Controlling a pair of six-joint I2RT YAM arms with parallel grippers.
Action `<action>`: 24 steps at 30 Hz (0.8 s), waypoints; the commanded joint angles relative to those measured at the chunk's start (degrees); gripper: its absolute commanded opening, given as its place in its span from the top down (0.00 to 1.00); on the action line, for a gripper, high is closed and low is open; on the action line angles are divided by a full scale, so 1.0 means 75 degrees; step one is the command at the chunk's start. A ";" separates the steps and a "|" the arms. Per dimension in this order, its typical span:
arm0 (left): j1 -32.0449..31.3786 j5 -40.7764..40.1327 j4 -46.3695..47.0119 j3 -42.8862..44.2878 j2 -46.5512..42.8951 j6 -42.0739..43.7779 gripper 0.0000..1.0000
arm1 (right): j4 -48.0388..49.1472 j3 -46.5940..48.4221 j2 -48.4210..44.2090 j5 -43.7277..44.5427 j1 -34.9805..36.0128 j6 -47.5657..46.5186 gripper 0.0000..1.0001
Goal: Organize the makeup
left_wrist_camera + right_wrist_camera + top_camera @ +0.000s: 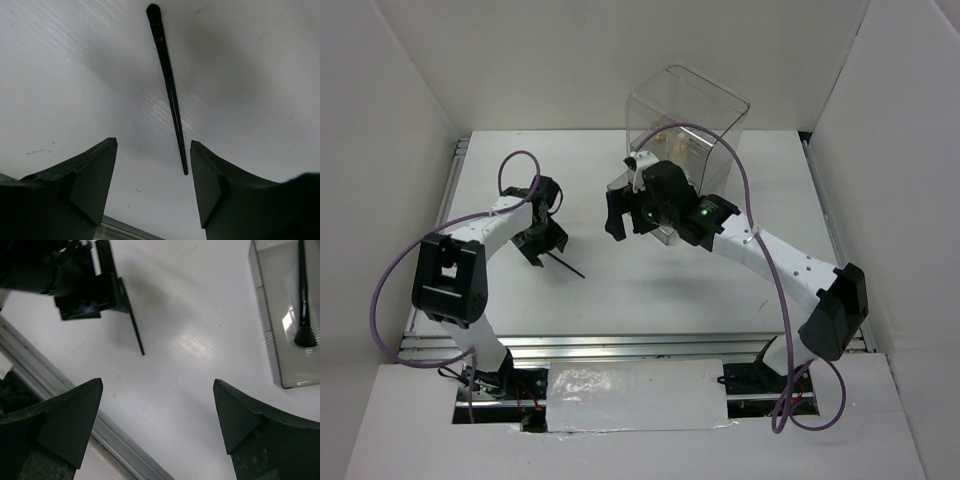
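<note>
**A:** Makeup brush (167,75), position?

**B:** Flat on the counter (70,75). Its near end lies between the fingers of the left claw (154,145), whose jaws are apart and not closed on it.

**A:** Right claw (157,385)?

**B:** Jaws fully apart, gripping nothing, above the counter. A second brush (302,300) lies in a clear tray (270,340), ahead of that claw and to its right.

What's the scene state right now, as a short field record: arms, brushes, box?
left gripper: jaws open, low over the table, straddling the loose brush's tip
loose brush: thin, black, flat on the table
right gripper: jaws open, empty, above the table
second brush: lying in clear tray
acrylic box: at the table's rear, beyond right gripper
</note>
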 commanded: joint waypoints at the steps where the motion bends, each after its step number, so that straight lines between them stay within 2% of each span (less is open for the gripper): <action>1: -0.0008 -0.0437 0.0021 0.0484 0.0392 -0.0367 0.28 | 0.0215 -0.0158 -0.0643 -0.0297 0.0232 0.0186 0.00; 9: -0.0007 -0.0438 0.0373 0.0554 0.1201 -0.0543 0.29 | -0.0078 -0.0229 -0.0819 -0.0391 0.0455 -0.0060 0.00; 10: -0.0008 -0.0438 0.0326 0.0578 0.1282 -0.0590 0.32 | -0.0090 -0.0240 -0.0842 -0.0380 0.0455 -0.0072 0.00; 11: -0.0008 -0.0438 0.0291 0.0589 0.1411 -0.0625 0.39 | -0.0113 -0.0240 -0.0843 -0.0380 0.0455 -0.0095 0.00; 13: -0.0008 -0.0415 0.0255 0.0520 0.1471 -0.0718 0.45 | -0.0137 -0.0229 -0.0889 -0.0380 0.0478 -0.0142 0.00; 14: -0.0008 -0.0403 0.0244 0.0473 0.1471 -0.0765 0.57 | -0.0149 -0.0217 -0.0901 -0.0368 0.0479 -0.0154 0.00; 20: -0.0031 -0.0309 0.0255 0.0121 0.1529 -0.0976 0.82 | -0.0219 -0.0135 -0.1030 -0.0321 0.0479 -0.0352 0.00; 21: -0.0031 -0.0216 0.0290 0.0063 0.1541 -0.1012 0.88 | -0.0207 -0.0123 -0.1053 -0.0321 0.0479 -0.0376 0.00; 22: -0.0031 -0.0146 0.0348 -0.0042 0.1541 -0.1012 1.00 | -0.0219 -0.0088 -0.1111 -0.0321 0.0479 -0.0400 0.00; 24: -0.0077 0.0169 0.0676 -0.0137 0.1425 -0.0907 1.00 | -0.0242 -0.0053 -0.1193 -0.0286 0.0479 -0.0482 0.00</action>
